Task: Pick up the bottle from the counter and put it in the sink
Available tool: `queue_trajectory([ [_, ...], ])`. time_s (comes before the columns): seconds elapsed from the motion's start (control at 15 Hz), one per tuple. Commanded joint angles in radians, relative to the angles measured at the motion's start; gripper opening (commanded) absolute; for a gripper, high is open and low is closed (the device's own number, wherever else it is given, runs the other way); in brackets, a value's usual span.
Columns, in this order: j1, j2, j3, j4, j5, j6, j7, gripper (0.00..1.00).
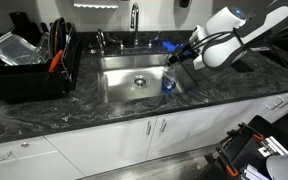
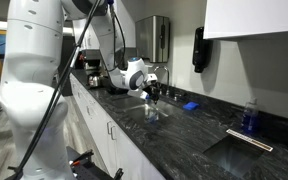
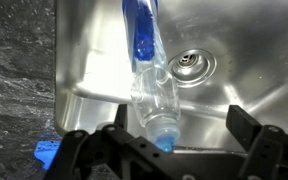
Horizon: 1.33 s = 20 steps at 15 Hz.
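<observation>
A clear plastic bottle [image 1: 169,80] with a blue label and blue cap is inside the steel sink [image 1: 119,88], by the basin's right wall. In the wrist view the bottle [image 3: 152,95] points cap-up toward me, close to one finger, with its body reaching down into the sink [image 3: 244,40] beside the drain [image 3: 191,65]. My gripper [image 1: 186,62] hangs just above the bottle. In the wrist view the gripper [image 3: 181,118] is wide open and neither finger presses the bottle. It also shows in an exterior view [image 2: 154,93]. I cannot tell whether the bottle's base rests on the sink floor.
A faucet [image 1: 134,18] stands behind the sink. A black dish rack [image 1: 24,62] with dishes sits on the dark marble counter [image 1: 234,88]. A blue sponge [image 2: 189,105] lies on the counter, and a blue soap bottle [image 2: 249,117] stands farther along.
</observation>
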Motion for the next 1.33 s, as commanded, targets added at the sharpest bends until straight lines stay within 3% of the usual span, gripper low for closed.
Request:
queue_trajectory([
  [0.0,-0.067,-0.100,0.054,-0.045,0.013,-0.109,-0.039,1.00],
  [0.2,-0.097,-0.174,0.083,-0.038,0.051,-0.243,-0.092,1.00],
  [0.4,-0.087,-0.275,0.059,-0.027,0.063,-0.436,-0.142,1.00],
  [0.47,-0.038,-0.304,0.008,-0.021,0.074,-0.490,-0.164,1.00],
  [0.8,-0.003,-0.434,-0.055,0.017,0.062,-0.744,-0.237,1.00],
  [1.07,0.017,-0.482,-0.088,0.050,0.067,-0.859,-0.275,1.00],
  [1.13,0.015,-0.472,-0.079,0.033,0.052,-0.805,-0.223,1.00],
  [1.27,0.021,-0.484,-0.088,0.040,0.053,-0.831,-0.239,1.00],
])
